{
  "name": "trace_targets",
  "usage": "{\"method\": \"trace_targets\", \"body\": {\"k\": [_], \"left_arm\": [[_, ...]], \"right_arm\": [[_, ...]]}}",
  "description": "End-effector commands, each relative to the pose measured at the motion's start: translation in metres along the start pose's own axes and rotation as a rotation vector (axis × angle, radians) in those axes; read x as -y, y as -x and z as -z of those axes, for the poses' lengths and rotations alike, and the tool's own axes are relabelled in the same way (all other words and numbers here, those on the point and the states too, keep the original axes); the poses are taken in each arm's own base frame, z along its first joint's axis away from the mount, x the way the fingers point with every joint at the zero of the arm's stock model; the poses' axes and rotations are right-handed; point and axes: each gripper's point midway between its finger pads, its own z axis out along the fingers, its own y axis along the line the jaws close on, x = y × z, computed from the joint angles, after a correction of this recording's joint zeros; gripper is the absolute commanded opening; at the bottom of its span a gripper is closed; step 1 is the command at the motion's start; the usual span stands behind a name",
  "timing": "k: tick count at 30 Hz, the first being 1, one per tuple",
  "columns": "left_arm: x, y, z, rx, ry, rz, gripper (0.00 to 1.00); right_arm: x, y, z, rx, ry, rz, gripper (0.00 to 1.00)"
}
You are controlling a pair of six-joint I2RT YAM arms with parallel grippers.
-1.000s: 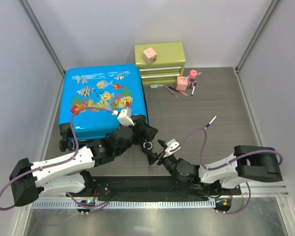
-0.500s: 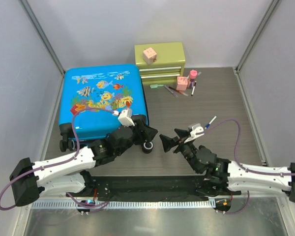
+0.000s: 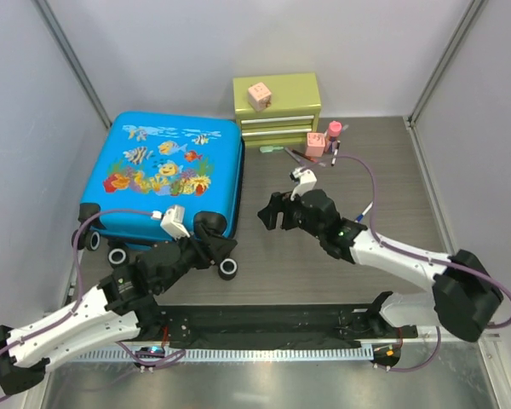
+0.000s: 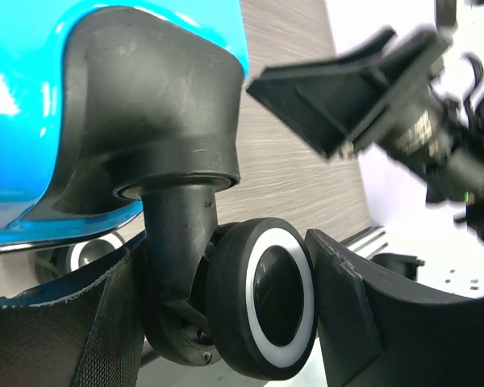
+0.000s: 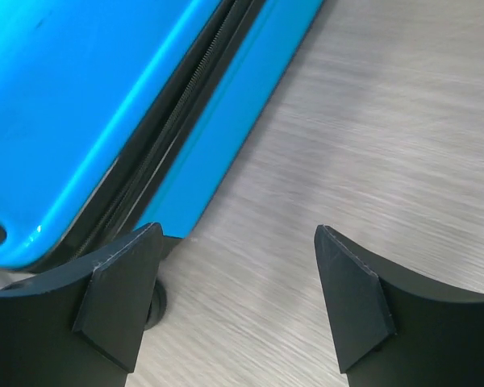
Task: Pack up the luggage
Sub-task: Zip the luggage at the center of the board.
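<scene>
The luggage (image 3: 166,175) is a closed bright blue hard-shell suitcase with a fish print. It lies flat at the left of the table, its black wheels toward me. My left gripper (image 3: 222,256) is shut on the luggage's near right wheel (image 3: 228,267). In the left wrist view the wheel (image 4: 262,310) with its white ring sits clamped between the fingers of that gripper (image 4: 222,314), under the blue shell (image 4: 32,105). My right gripper (image 3: 271,215) is open and empty just right of the luggage. The right wrist view shows that gripper (image 5: 235,298) over bare table beside the luggage's zipper seam (image 5: 157,129).
A small green drawer chest (image 3: 277,106) stands at the back with a pink cube (image 3: 258,94) on top. In front of it lie another pink cube (image 3: 315,143), a pink bottle (image 3: 334,132) and a few pens (image 3: 302,158). Grey walls close in both sides.
The luggage has slid and turned toward the left, drawn by my left gripper on its wheel. My right arm has moved farther back, to the right of the luggage.
</scene>
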Motion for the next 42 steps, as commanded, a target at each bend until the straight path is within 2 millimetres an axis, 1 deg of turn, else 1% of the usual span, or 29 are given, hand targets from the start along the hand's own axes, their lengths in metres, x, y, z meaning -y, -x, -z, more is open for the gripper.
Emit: {"method": "trace_targets", "body": {"k": [1,2,3,5,6,8,10,11,12,15,16,17,19,23,25,26,27,28,29,30,31,32,33,34,35,36,38,39,42], "left_arm": [[-0.005,0.029,0.021,0.088,0.037,0.010,0.00],[-0.005,0.031,0.024,0.088,0.039,0.010,0.00],[-0.005,0.031,0.026,0.085,0.039,0.008,0.00],[-0.006,0.031,0.032,0.074,0.041,0.001,0.00],[-0.006,0.031,0.033,0.069,0.042,-0.005,0.00],[-0.008,0.032,0.037,0.063,0.051,-0.020,0.00],[-0.007,0.036,0.041,0.072,0.054,-0.025,0.00],[-0.007,0.039,0.043,0.080,0.051,-0.026,0.00],[-0.007,0.039,0.044,0.081,0.050,-0.028,0.00],[-0.010,0.042,0.048,0.090,0.060,-0.035,0.00],[-0.010,0.044,0.050,0.094,0.061,-0.035,0.00],[-0.010,0.046,0.051,0.099,0.065,-0.040,0.00],[-0.010,0.051,0.057,0.116,0.062,-0.039,0.00],[-0.013,0.061,0.067,0.156,0.070,-0.039,0.00],[-0.018,0.064,0.071,0.170,0.079,-0.040,0.00],[-0.018,0.065,0.074,0.174,0.075,-0.037,0.00],[-0.020,0.067,0.075,0.183,0.076,-0.035,0.00],[-0.020,0.069,0.078,0.194,0.068,-0.025,0.00],[-0.021,0.069,0.080,0.198,0.069,-0.024,0.00],[-0.023,0.072,0.083,0.209,0.074,-0.022,0.00],[-0.023,0.074,0.086,0.220,0.067,-0.014,0.00],[-0.025,0.075,0.088,0.224,0.069,-0.014,0.01],[-0.025,0.078,0.090,0.236,0.065,-0.008,0.00],[-0.024,0.080,0.094,0.247,0.056,0.000,0.00],[-0.025,0.080,0.095,0.249,0.055,0.001,0.01],[-0.025,0.082,0.097,0.253,0.054,0.003,0.00],[-0.026,0.082,0.098,0.252,0.058,0.001,0.00],[-0.027,0.082,0.099,0.250,0.061,-0.001,0.00],[-0.025,0.082,0.099,0.249,0.056,-0.002,0.00]], "right_arm": [[-0.049,0.033,-0.017,0.010,0.227,-0.106,0.81],[-0.049,0.033,-0.024,0.004,0.233,-0.116,0.80],[-0.046,0.038,-0.028,0.012,0.228,-0.145,0.80],[-0.047,0.046,-0.034,0.028,0.237,-0.161,0.80],[-0.043,0.046,-0.041,0.028,0.232,-0.183,0.80],[-0.044,0.049,-0.048,0.026,0.247,-0.201,0.80],[-0.038,0.046,-0.059,0.015,0.229,-0.210,0.80],[-0.039,0.054,-0.063,0.028,0.230,-0.212,0.80],[-0.034,0.049,-0.070,0.014,0.216,-0.215,0.80],[-0.026,0.060,-0.081,0.031,0.195,-0.234,0.80],[-0.017,0.058,-0.089,0.025,0.173,-0.243,0.79],[-0.017,0.066,-0.092,0.040,0.173,-0.248,0.80],[-0.010,0.071,-0.099,0.048,0.159,-0.259,0.80],[0.007,0.090,-0.120,0.076,0.129,-0.286,0.79],[0.009,0.094,-0.126,0.072,0.121,-0.287,0.79],[0.012,0.099,-0.135,0.075,0.116,-0.286,0.79],[0.013,0.099,-0.138,0.068,0.109,-0.277,0.78],[0.012,0.110,-0.143,0.087,0.104,-0.271,0.78],[0.014,0.110,-0.147,0.085,0.096,-0.270,0.78],[0.019,0.103,-0.156,0.066,0.077,-0.269,0.78],[0.016,0.113,-0.160,0.082,0.081,-0.265,0.78],[0.018,0.111,-0.164,0.069,0.070,-0.265,0.77],[0.023,0.103,-0.174,0.051,0.054,-0.266,0.77],[0.024,0.110,-0.178,0.067,0.046,-0.264,0.76],[0.027,0.110,-0.182,0.065,0.032,-0.262,0.76],[0.032,0.105,-0.188,0.056,0.013,-0.264,0.76],[0.035,0.109,-0.194,0.063,-0.008,-0.259,0.76],[0.038,0.104,-0.200,0.053,-0.019,-0.258,0.76],[0.036,0.110,-0.207,0.055,-0.014,-0.249,0.75]]}}
